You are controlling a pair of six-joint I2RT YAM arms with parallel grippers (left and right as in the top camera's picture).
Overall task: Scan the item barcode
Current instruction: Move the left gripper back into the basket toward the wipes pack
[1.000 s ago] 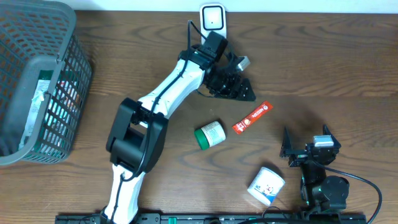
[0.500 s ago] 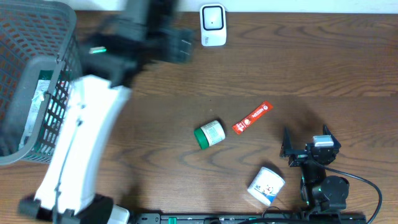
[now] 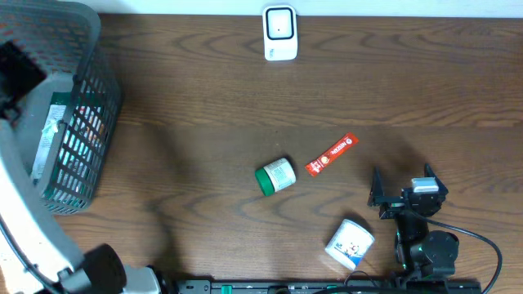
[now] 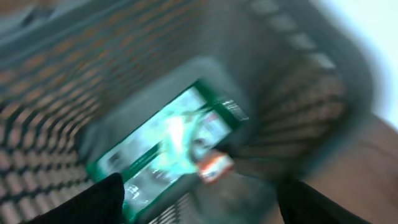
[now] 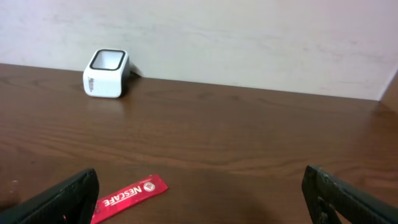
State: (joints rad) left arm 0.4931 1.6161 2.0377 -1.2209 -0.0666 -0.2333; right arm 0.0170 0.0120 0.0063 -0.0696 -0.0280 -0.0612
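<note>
Where the basket (image 3: 91, 122) stands, the left arm (image 3: 23, 204) hangs above.

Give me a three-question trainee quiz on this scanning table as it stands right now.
1. True or false: the red sachet lies inside the basket.
2. Which of these lies nearest the right gripper?
A. the jar on its side
B. the white tub
C. the scanner at the far edge
3. Short answer: is the right gripper open or shut?

Key: 1. False, it lies on the bare table. 2. B. 3. Open, with nothing between its fingers.
</note>
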